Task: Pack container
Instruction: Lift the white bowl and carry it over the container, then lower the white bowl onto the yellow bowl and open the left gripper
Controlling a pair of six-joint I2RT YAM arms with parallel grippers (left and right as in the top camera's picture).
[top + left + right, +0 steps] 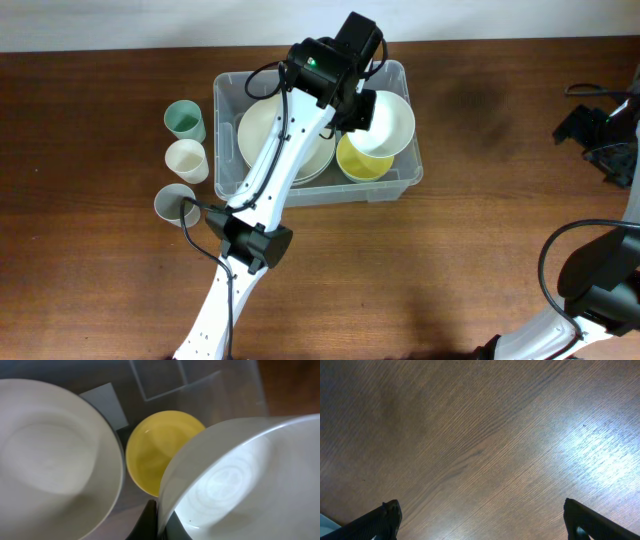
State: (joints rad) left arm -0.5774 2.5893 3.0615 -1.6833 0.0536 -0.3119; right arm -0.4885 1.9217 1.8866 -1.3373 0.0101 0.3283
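The container [225, 100] is a clear plastic tub at the table's top centre. Inside it lie a large cream plate [262, 135] on the left and a yellow bowl [362, 166] at the front right. My left gripper [358, 112] is shut on the rim of a white bowl [390, 122] and holds it tilted above the yellow bowl. In the left wrist view the white bowl [240, 480] fills the right, the yellow bowl [155, 452] the middle, the plate [50, 455] the left, with my fingers [161, 527] pinching the rim. My right gripper [482, 525] is open and empty over bare wood.
Three cups stand left of the tub: a green one [184, 119], a cream one [186, 158] and a grey one [176, 203]. The right arm [610, 135] rests at the table's far right edge.
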